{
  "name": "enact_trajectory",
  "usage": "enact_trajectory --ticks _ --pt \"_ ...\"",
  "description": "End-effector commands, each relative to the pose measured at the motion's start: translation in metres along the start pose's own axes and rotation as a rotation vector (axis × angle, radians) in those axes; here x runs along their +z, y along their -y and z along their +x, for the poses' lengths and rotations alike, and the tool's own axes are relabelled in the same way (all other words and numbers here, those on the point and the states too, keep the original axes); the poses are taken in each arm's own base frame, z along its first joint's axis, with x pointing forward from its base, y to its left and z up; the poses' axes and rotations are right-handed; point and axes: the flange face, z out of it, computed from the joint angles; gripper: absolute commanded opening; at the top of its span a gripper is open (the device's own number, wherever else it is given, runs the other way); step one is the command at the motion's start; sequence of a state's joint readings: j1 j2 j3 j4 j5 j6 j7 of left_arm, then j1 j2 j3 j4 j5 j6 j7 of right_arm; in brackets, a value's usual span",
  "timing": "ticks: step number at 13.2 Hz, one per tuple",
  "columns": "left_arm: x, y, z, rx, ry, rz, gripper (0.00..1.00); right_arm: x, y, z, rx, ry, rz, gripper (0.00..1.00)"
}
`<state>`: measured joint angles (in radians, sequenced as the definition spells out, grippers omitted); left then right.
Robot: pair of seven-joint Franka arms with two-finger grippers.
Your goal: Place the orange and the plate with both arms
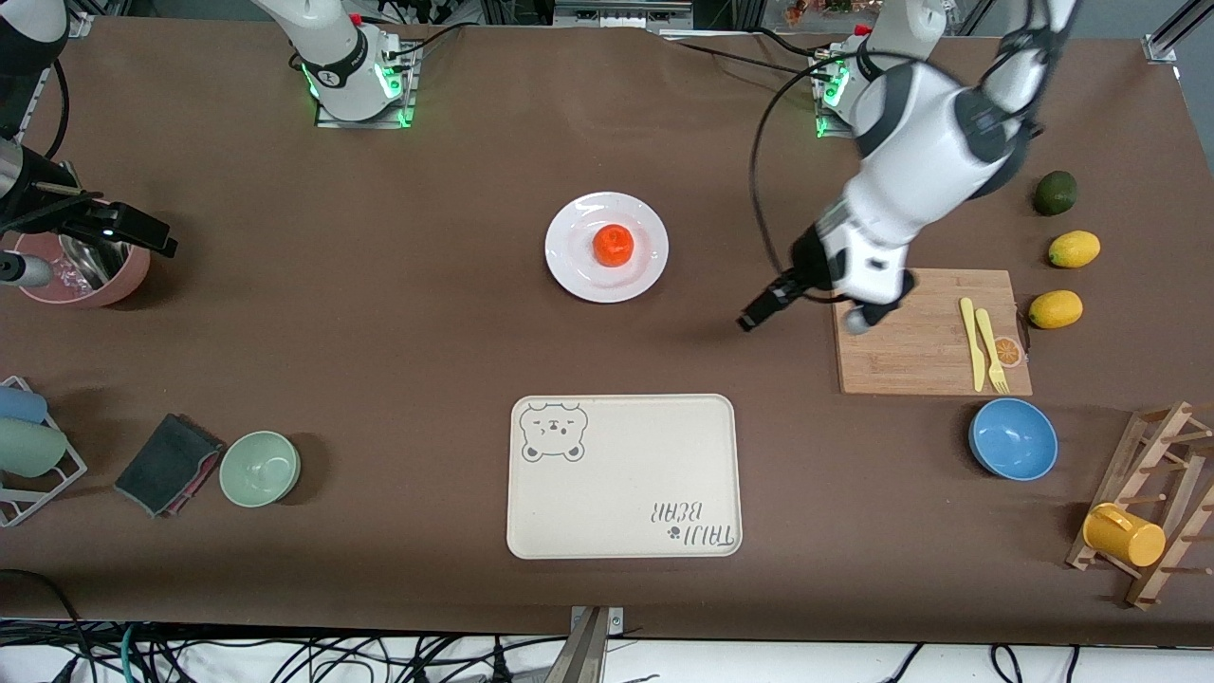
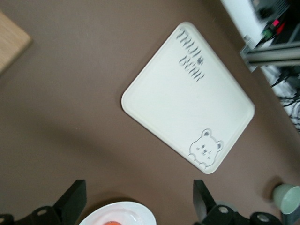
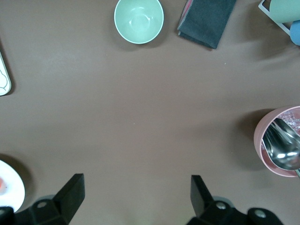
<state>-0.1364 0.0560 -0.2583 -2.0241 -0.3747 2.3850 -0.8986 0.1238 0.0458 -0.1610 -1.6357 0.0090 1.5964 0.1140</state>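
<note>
The orange (image 1: 614, 245) sits right on the plate (image 1: 580, 269), a little toward the side of it facing the left arm's end, and the plate rests on the brown desk (image 1: 379, 332) about midway between the two arm bases. Nearer the front camera than the plate lies the cream bear tray (image 1: 626, 493), with bare desk between them.

The left gripper (image 1: 759, 314) hangs well above open desk between the plate and the wooden cutting board (image 1: 901, 360), its fingers (image 2: 75, 199) spread wide with nothing between them. In the left wrist view the plate's rim (image 2: 126, 209) shows just between those fingers, with a sliver of the orange (image 2: 111, 223) at the picture's edge, so plate and fruit lie close by but apart from the gripper. The bear tray (image 2: 187, 103) fills the middle of that view.

At the right arm's end, the right gripper (image 1: 142, 235) hovers beside the pink pot (image 1: 81, 275), well apart from the plate. Its fingers (image 3: 72, 192) are also spread and hold nothing. The right wrist view catches just an edge of the plate (image 3: 11, 185), plus the green bowl (image 3: 139, 19), the dark cloth (image 3: 206, 21) and the pink pot (image 3: 262, 140) with a metal ladle inside.

On the cutting board lie a yellow knife and fork (image 1: 986, 346). Two lemons (image 1: 1074, 249) and a dark green fruit (image 1: 1055, 193) sit beside the board, and a blue bowl (image 1: 1013, 438) lies nearer the front camera than the board.
</note>
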Motion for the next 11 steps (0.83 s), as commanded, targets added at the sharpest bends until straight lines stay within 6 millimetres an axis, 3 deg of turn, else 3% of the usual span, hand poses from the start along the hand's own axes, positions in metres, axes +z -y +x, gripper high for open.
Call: enact_trajectory --ticks 1,3,5,7,11 --pt "-0.023 0.001 -0.006 0.042 -0.054 -0.029 1.00 -0.004 0.000 -0.003 0.003 -0.002 -0.011 1.00" --pt "-0.055 0.016 0.024 0.234 -0.153 0.078 1.00 -0.004 0.000 -0.003 0.003 -0.002 -0.011 1.00" --pt "-0.087 0.019 0.043 0.368 -0.135 0.181 1.00 -0.004 0.000 -0.003 0.003 -0.002 -0.011 1.00" --pt "-0.120 0.021 0.058 0.411 -0.091 0.228 1.00 -0.004 0.000 -0.003 0.003 -0.002 -0.011 1.00" --pt "-0.178 0.044 0.097 0.510 -0.051 0.315 1.00 -0.004 -0.001 -0.003 0.005 -0.002 -0.011 1.00"
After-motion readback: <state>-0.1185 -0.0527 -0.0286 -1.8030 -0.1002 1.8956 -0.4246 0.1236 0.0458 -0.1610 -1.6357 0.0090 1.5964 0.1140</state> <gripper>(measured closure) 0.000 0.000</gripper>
